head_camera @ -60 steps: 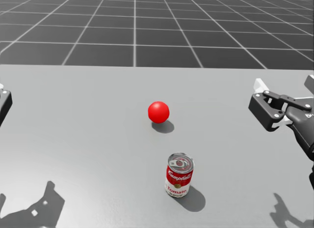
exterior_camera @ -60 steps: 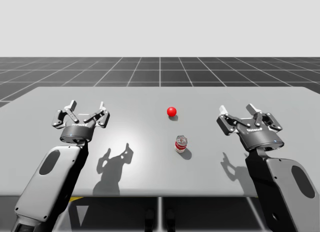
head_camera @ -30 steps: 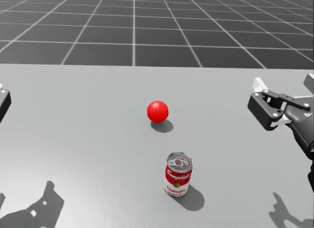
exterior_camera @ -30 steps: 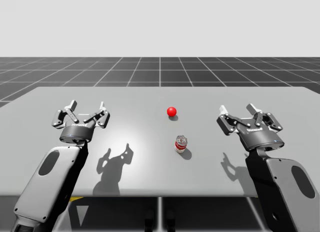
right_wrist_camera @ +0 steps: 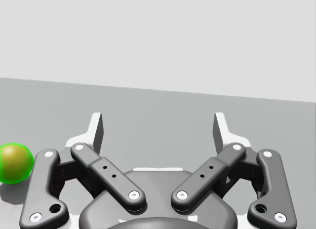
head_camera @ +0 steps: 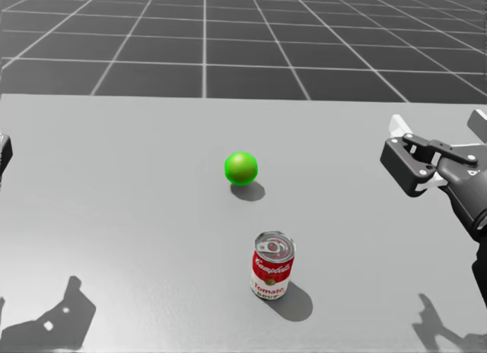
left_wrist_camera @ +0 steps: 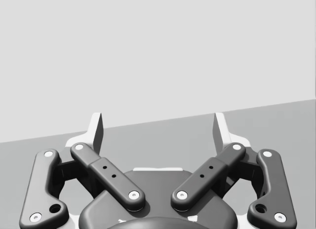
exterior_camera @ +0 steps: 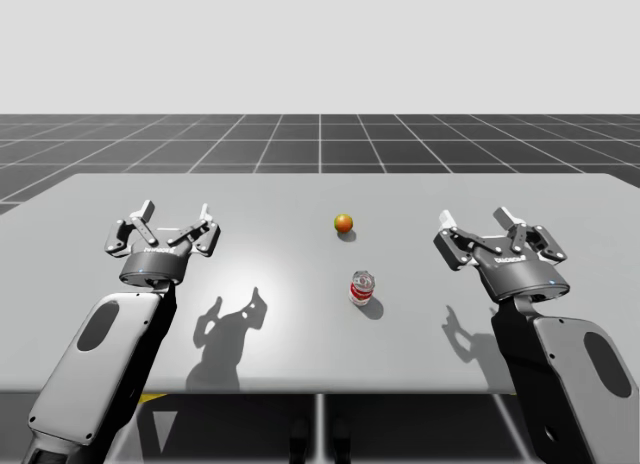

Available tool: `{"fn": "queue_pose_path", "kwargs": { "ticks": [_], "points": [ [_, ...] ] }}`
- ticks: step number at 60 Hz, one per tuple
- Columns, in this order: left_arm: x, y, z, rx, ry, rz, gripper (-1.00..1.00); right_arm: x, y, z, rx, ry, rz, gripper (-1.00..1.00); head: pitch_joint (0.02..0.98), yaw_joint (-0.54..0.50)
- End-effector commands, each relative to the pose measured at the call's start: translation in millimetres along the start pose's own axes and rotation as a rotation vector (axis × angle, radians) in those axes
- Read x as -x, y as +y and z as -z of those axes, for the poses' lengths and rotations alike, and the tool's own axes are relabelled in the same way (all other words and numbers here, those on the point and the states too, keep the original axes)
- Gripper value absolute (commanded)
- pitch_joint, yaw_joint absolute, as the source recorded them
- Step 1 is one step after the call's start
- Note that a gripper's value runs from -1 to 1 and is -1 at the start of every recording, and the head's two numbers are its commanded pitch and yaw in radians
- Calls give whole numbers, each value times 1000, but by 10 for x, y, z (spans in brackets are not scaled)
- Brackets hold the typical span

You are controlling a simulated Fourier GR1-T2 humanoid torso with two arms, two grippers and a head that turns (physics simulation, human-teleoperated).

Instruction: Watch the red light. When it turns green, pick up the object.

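the signal light (head_camera: 241, 168) reads green in the head view, so by the task the pick-up looks due. the red-and-white can (head_camera: 272, 265) stands upright on the bench (exterior_camera: 250, 204), with the light just behind the can. the left claw (exterior_camera: 174, 214) hangs well to the can's left and the right claw (exterior_camera: 478, 220) well to the can's right, both spread wide and empty. the likely trouble is that a sideways sweep could tip the narrow can before both fingers flank it, and an overshoot past the can could strike the light. the high view gives both arms' spacing from the can but tints the light orange-green. the head view gives clean green and the can's lid.
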Motion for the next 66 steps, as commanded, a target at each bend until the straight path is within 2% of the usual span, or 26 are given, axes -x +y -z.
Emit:
{"fn": "queue_pose_path", "kwargs": {
  "ticks": [1, 20, 35, 38, 44, 46, 49, 53, 56, 58, 59, 60, 62, 66],
  "points": [
    [-1, -2, 3, 2, 0, -1, -1000, -6, 1, 2, 0, 0, 1, -1000, 668, -120],
    [-8, -10, 6, 10, -2, -1, -1000, 7, 5, 18, 4, 8, 3, -1000, 826, -183],
    [-11, -31, 6, 12, -1, -3, -1000, -7, 1, 18, -12, 12, 8, -1000, 850, -187],
    [-11, -32, 6, 12, 0, -3, -1000, -23, 3, 8, -26, 13, 17, -1000, 851, -186],
    [-14, -31, 5, 10, -1, -7, -1000, -79, 28, -43, -85, 27, 53, -1000, 850, -179],
    [-12, -36, 5, 10, 0, -6, -1000, -98, 44, -68, -104, 31, 46, -1000, 850, -177],
    [-11, -41, 4, 12, 0, -4, -1000, -127, 63, -106, -141, 42, 58, -1000, 849, -177],
    [-8, -40, 7, 12, 0, -4, -1000, -156, 87, -164, -183, 54, 56, -1000, 848, -177],
    [-5, -40, 6, 12, 2, -4, -1000, -170, 117, -256, -265, 84, 91, -1000, 848, -178],
    [-3, -41, 6, 12, 3, -4, -1000, -167, 130, -294, -298, 95, 103, -1000, 849, -178],
    [-2, -42, 5, 12, 3, -4, -1000, -161, 143, -335, -344, 112, 124, -1000, 848, -178],
    [-1, -43, 5, 12, 4, -4, -1000, -159, 148, -355, -365, 118, 132, -1000, 848, -178],
    [0, -44, 5, 12, 4, -4, -1000, -138, 165, -411, -402, 133, 142, -1000, 848, -178],
    [0, -52, 2, 11, 1, -1, -1000, -82, 192, -501, -448, 147, 135, -1000, 847, -176]
  ]
}}
